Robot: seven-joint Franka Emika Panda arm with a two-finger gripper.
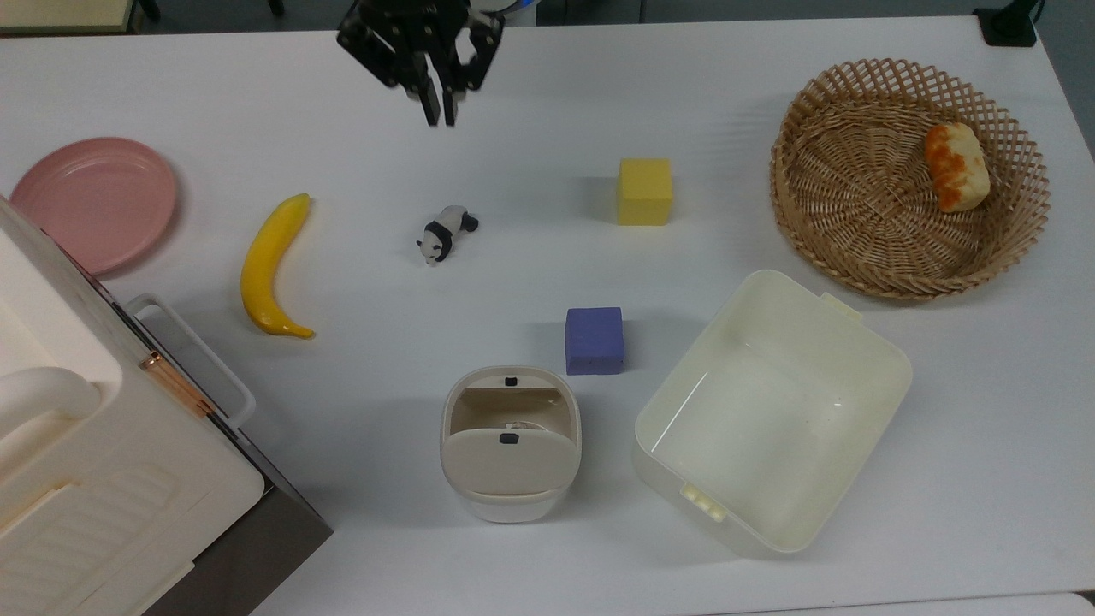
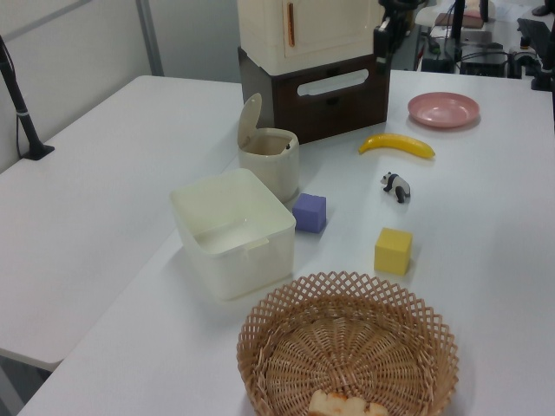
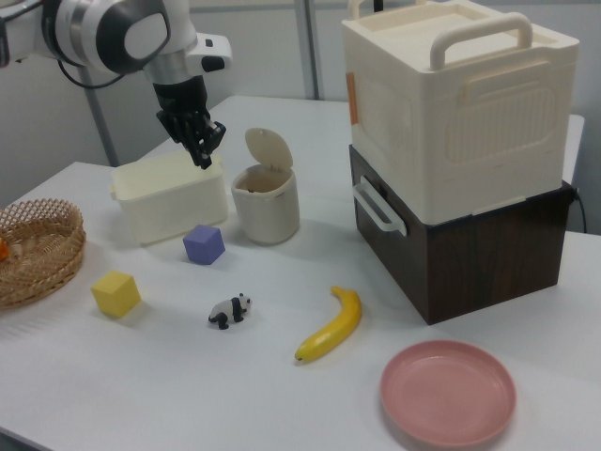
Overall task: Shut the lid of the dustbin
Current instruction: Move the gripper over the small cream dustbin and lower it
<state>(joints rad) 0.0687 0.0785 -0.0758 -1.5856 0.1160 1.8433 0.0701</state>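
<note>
Smooth matt plastic dustbin (image 1: 511, 445) and lid (image 1: 510, 462); rough woven wicker basket (image 1: 864, 227); dark wood-grain cabinet (image 3: 470, 244).

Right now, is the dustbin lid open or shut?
Open: the lid stands upright behind the dustbin, whose inside shows from above.

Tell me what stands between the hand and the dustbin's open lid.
Little does. In the top view the shut hand hangs above the table's far side, while the lid stands raised on the dustbin. The toy panda lies on the table roughly between them, low enough to pass over; the purple cube sits aside.
</note>
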